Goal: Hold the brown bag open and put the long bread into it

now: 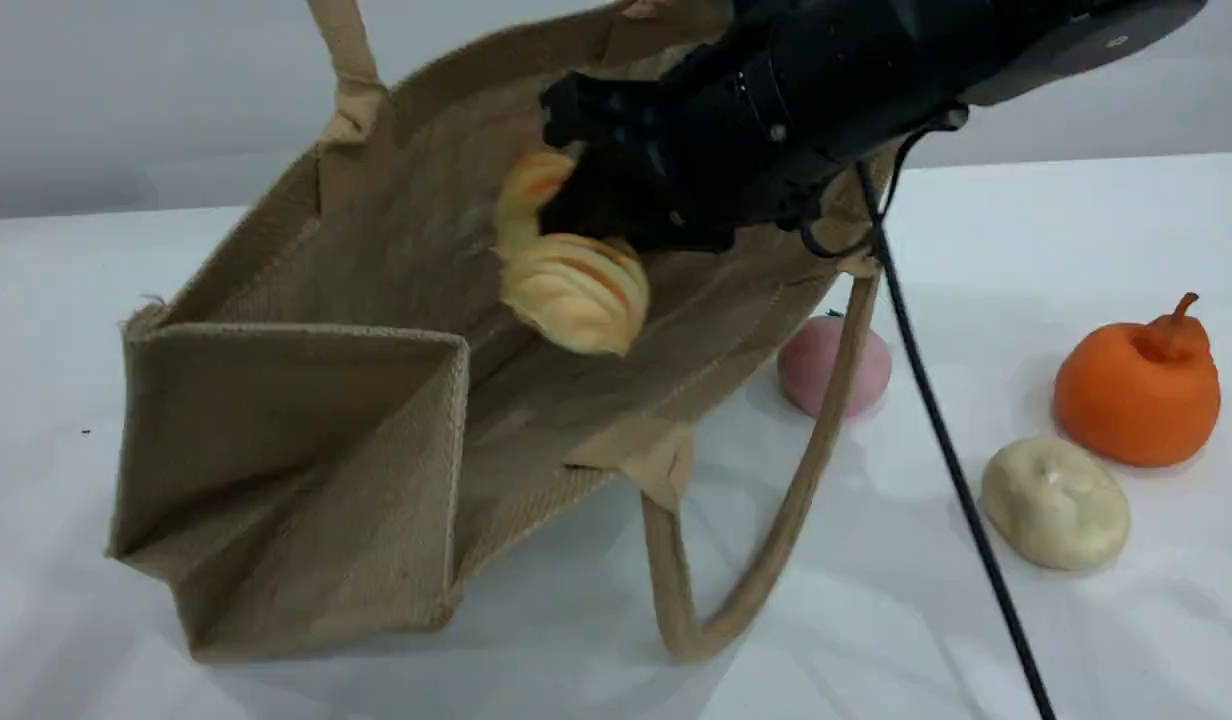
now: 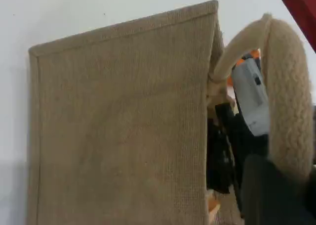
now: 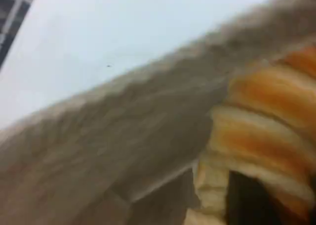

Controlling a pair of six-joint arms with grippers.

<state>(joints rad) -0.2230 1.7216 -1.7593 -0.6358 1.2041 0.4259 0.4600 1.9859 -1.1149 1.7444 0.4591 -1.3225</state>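
Observation:
The brown bag (image 1: 306, 440) lies tilted on the white table, mouth facing up and to the right. One rope handle (image 1: 348, 60) runs up past the frame's top edge. In the left wrist view that handle (image 2: 284, 86) loops into my left gripper (image 2: 284, 178), which is shut on it. My right gripper (image 1: 566, 170) reaches into the bag's mouth from the upper right. The long bread (image 1: 574, 285), ridged and golden, hangs at its fingers above the bag's inner wall. Close up, the long bread (image 3: 261, 136) fills the right side of the right wrist view around a dark fingertip (image 3: 247, 200).
Right of the bag lie a pink ball (image 1: 834, 365), a cream bun (image 1: 1054, 503) and an orange pear-shaped toy (image 1: 1138, 385). The bag's second handle (image 1: 776, 540) loops onto the table at the front. A black cable (image 1: 936, 420) hangs from the right arm between the pink ball and the cream bun.

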